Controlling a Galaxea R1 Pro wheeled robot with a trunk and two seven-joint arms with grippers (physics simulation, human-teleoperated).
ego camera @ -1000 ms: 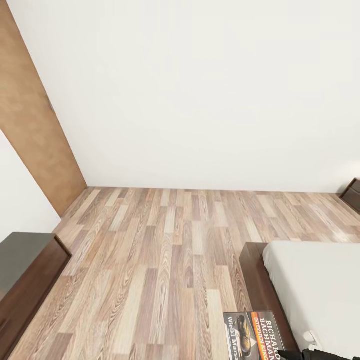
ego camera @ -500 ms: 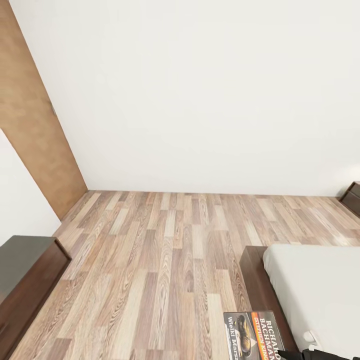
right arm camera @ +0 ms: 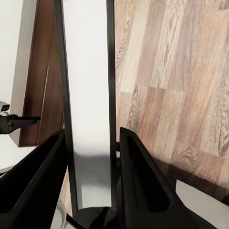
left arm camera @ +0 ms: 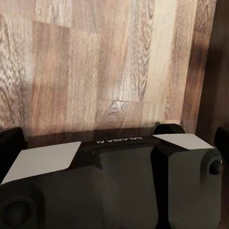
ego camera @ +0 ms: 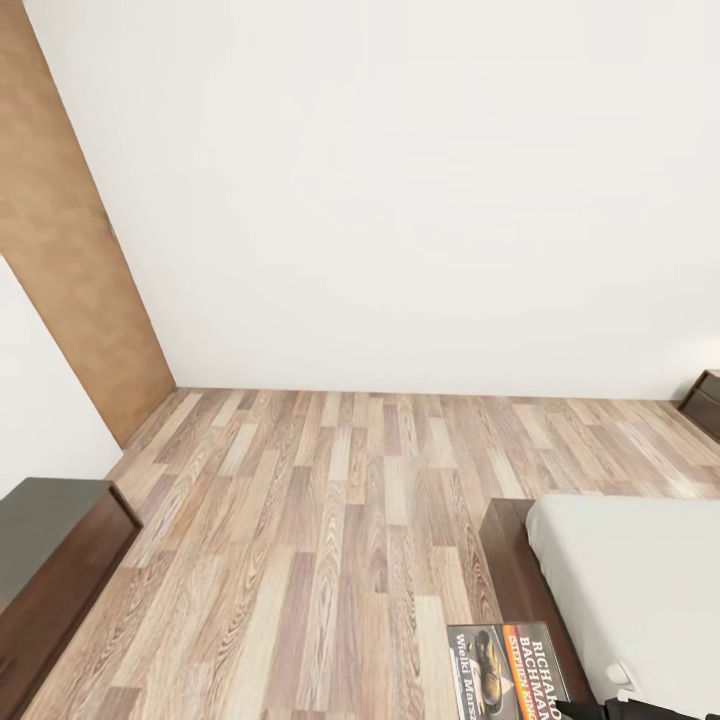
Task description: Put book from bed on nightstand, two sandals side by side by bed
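The book sits at the bottom edge of the head view, right of centre, its dark cover facing up. White letters on it read "RICHARD BACHMAN"; an orange band carries "STEPHEN KING", and a further white line begins "Wielki Mars", cut off by the frame. In the right wrist view the same book is seen edge-on, its pale page block running up the middle of the frame between two thin dark covers, and the right gripper has its two black jaws clenched on it, one on each side of the lower end. One book is in sight.

Just right of the book in the head view lies the bed, its dark brown frame edging a pale mattress, filling the lower right corner. A dark brown nightstand peeks in at the right edge, against the white wall. The wood-plank floor spreads across the middle. A long dark dresser stands at the lower left, with a brown door above it.

In the left wrist view the left gripper's black body fills the lower half over the floor, bearing the small lettering "GALAXEA AI"; whether its jaws are parted I cannot tell.
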